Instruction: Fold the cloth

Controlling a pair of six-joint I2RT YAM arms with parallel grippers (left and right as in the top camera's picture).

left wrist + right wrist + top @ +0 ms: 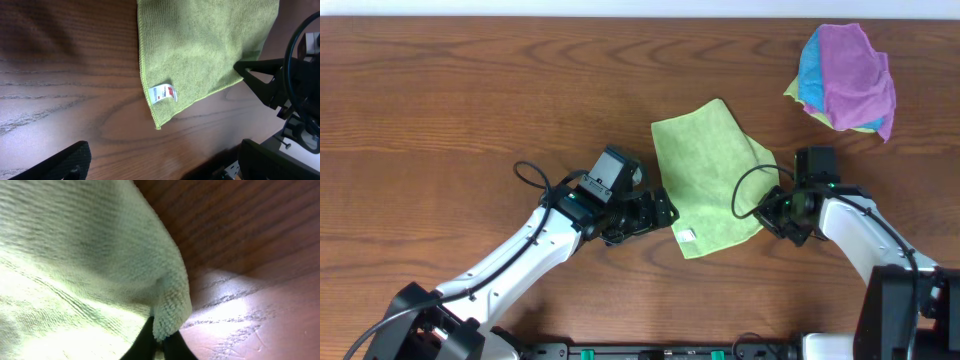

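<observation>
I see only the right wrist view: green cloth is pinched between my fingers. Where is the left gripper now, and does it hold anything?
Observer: The left gripper is open and holds nothing. It sits beside the cloth, at the near corner on the left arm's side.
Operator: Where is the white tag?
Observer: The tag lies face up at that same near corner. The right gripper pinches the opposite edge.
Operator: Is anything else nearby?
Observer: Yes, a purple cloth is piled on a blue cloth at the far side by the right arm, apart from the green one.
</observation>
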